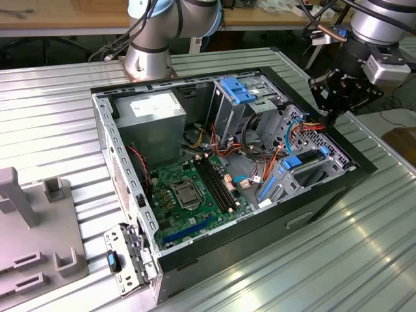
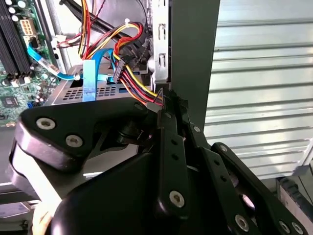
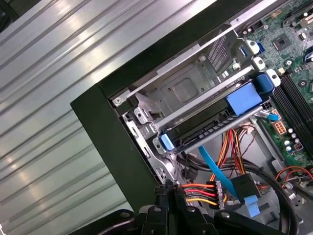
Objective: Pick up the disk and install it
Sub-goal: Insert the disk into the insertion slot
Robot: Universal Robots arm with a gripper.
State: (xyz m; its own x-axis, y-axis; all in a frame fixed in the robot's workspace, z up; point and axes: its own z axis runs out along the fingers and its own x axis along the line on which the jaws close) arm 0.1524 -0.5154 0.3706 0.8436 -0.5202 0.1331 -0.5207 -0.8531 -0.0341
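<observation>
Gripper [image 1: 330, 119]: claw clenched, tips beside the coloured cable bundle [image 3: 199, 192], at the computer case [image 1: 260, 233] rim, 2 o'clock in the exterior view. Disk [image 3: 210, 128]: seated in the drive cage, 3 o'clock of the motherboard [image 1: 170, 181].

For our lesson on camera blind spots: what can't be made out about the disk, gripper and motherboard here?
Disk: top face, first wrist view, hidden under the cage rail.
Gripper: whether it grips anything, second wrist view, crowded by cables.
Motherboard: mostly cut off by the edge, second wrist view.
</observation>
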